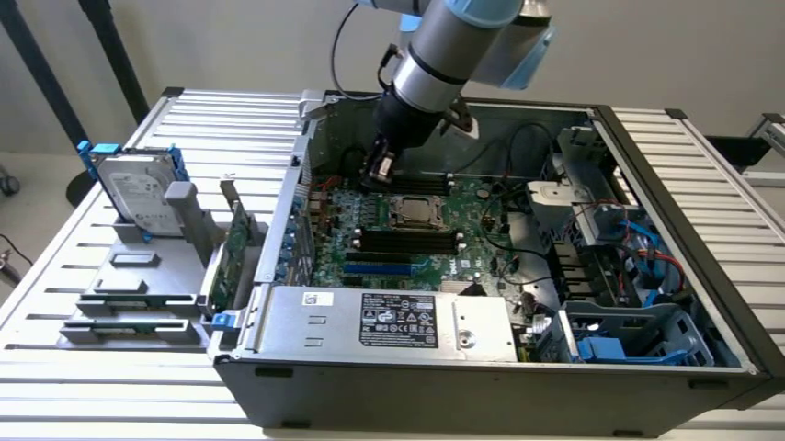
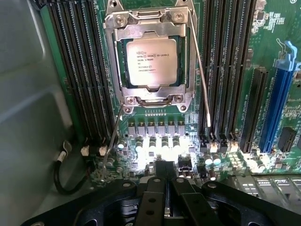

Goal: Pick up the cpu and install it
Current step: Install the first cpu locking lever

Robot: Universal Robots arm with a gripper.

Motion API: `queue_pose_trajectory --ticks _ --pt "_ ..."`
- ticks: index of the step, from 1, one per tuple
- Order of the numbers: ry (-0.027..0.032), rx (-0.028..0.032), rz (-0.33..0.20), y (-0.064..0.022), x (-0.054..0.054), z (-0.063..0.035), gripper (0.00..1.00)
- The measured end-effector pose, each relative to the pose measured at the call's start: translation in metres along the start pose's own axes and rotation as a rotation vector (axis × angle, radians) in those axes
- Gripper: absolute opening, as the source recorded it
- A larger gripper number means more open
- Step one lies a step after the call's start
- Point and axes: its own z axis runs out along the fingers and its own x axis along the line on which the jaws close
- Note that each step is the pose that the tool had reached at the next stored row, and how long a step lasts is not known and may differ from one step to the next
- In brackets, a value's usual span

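I see the cpu (image 2: 151, 61) lying inside the socket frame (image 2: 149, 101), with my gripper (image 2: 165, 178) closed on nothing just beside that frame, and I judge it could snag a loose retention lever (image 2: 200, 70) there, knocking the cpu askew.

The exterior view is taken from above and to one side, angled down, far enough back that the whole open computer case (image 1: 491, 395) and much of the slatted counter (image 1: 73, 386) around it are taken in. The arm (image 1: 448, 55) is seen entering from the far side. The wrist view is taken from just behind the hand (image 2: 165, 183), looking along it, close to the motherboard (image 2: 268, 19) and nearly square on to it. The cpu (image 2: 151, 61) in its socket and the memory slots (image 2: 80, 70) flanking it are shared by both views.
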Motion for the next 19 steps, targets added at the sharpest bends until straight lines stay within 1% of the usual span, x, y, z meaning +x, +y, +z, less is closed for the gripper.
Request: queue_pose_trajectory --ticks 2,5,12,19 --pt "0.0107 -0.0008 0.022 -0.0003 0.0000 0.0001 0.11" --pt "0.0289 -0.0011 0.048 -0.0011 -0.0001 -0.0002 0.11" --pt "0.0841 0.0027 0.086 -0.0054 -0.0002 -0.0041 0.11" --pt "0.1330 0.0047 0.127 -0.0092 -0.0004 -0.0064 0.11"
